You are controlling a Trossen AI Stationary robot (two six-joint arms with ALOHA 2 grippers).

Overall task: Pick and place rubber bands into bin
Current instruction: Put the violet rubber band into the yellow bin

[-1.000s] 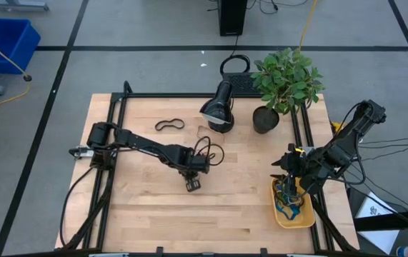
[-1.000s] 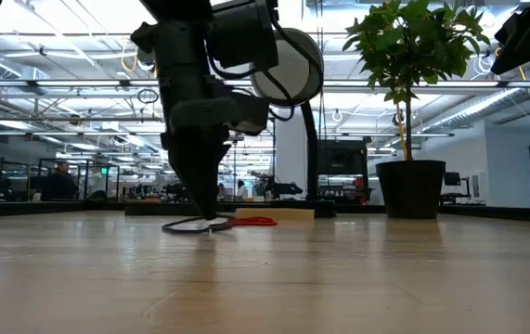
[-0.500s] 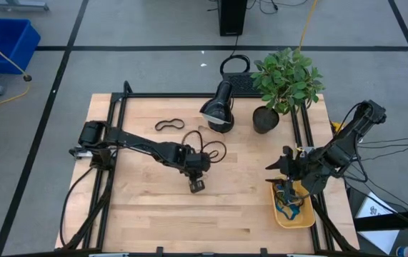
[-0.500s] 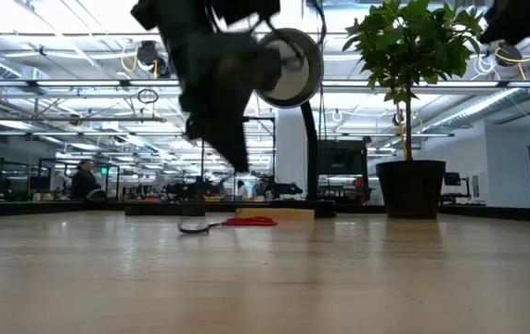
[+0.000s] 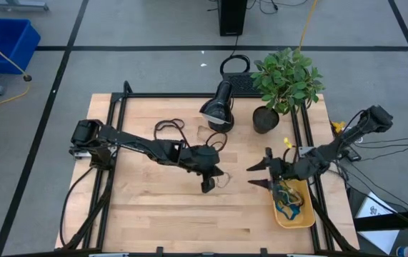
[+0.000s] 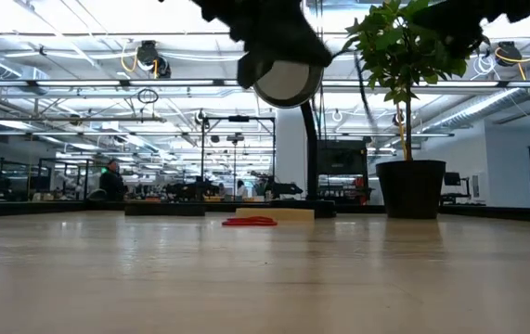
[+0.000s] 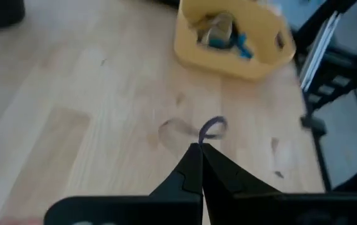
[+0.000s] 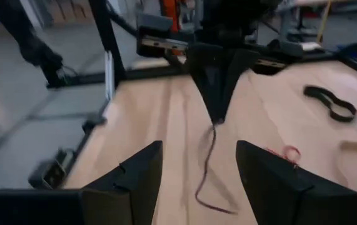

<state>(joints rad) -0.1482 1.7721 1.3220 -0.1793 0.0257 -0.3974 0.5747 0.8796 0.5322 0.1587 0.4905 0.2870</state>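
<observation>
The left gripper (image 5: pixel 208 187) is pinching a thin dark rubber band (image 7: pixel 212 129) in closed jaws, dangling it above the tabletop (image 5: pixel 153 207) beside the yellow bin (image 5: pixel 305 214). The right gripper (image 5: pixel 259 175) is hovering with fingers half open and empty, just beside the bin. More bands (image 5: pixel 286 200) are lying in the bin, and a red band (image 6: pixel 249 221) and a black band (image 8: pixel 330 103) are lying farther away.

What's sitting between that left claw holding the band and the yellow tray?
In the high view, only the right gripper, fingers half open, and bare wood lie between the left gripper, shut on a rubber band, and the bin.
</observation>
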